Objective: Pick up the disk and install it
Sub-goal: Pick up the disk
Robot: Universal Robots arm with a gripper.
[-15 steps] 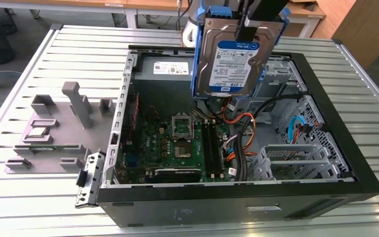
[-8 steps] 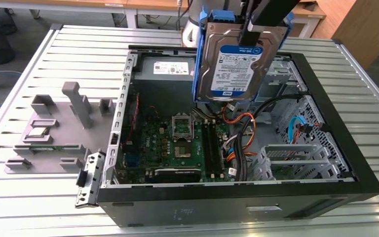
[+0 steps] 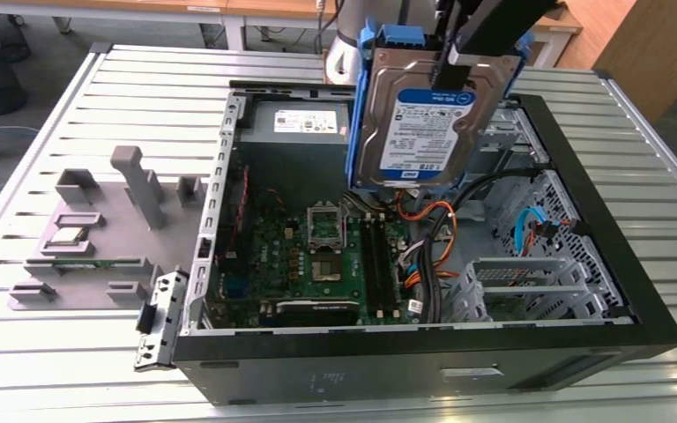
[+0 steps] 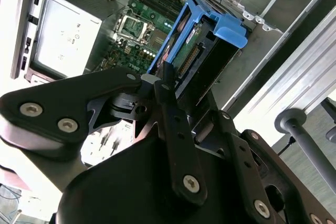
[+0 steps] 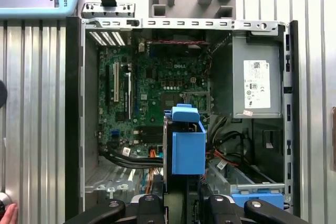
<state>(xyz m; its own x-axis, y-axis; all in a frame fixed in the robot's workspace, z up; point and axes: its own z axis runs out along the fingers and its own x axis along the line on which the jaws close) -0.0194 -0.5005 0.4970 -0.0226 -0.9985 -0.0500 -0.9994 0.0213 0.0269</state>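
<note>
Case (image 3: 433,363) open on top, disk (image 3: 427,123) hangs over it; cables (image 3: 433,236) crowd drive cage (image 3: 527,284), PSU (image 3: 297,120) fills a corner.

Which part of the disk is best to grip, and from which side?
Probably the two broad flat faces near its top edge, from above: the disk hangs nearly upright over the open case, and the claw pinches those faces.

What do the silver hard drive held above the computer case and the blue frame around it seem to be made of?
Flat rectangular silver hard drive: probably metal, dull grey sheen on bare casing. Blue carrier frame: likely moulded plastic, even matte colour, rounded edges.
</note>
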